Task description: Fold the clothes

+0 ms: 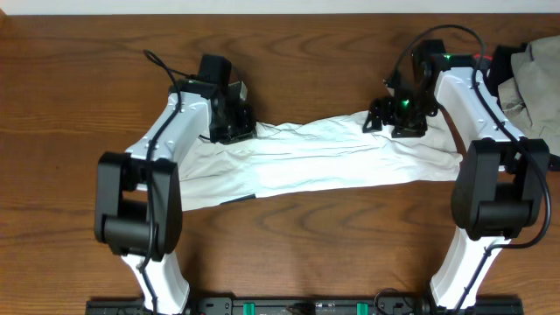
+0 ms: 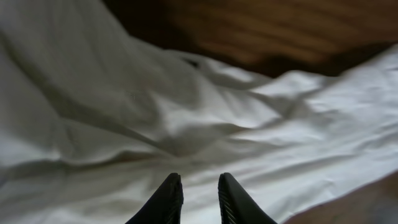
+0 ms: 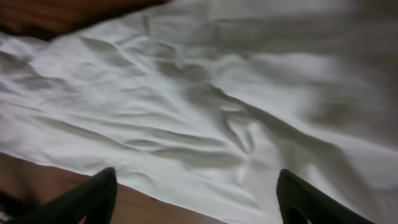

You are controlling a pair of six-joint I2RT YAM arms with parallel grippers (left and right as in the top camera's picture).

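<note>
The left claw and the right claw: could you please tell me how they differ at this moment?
The left claw has its fingers only slightly apart; the right claw has them spread wide. Overhead, the left claw sits at the far left corner of the white garment, the right claw near its far right end. Both hang over the white garment with nothing between their fingers.

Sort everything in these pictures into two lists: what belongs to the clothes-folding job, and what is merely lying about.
Belongs to the job:
white garment
left gripper
right gripper

Lying about:
greyish cloth heap at the table's far right edge, apart from the garment
</note>
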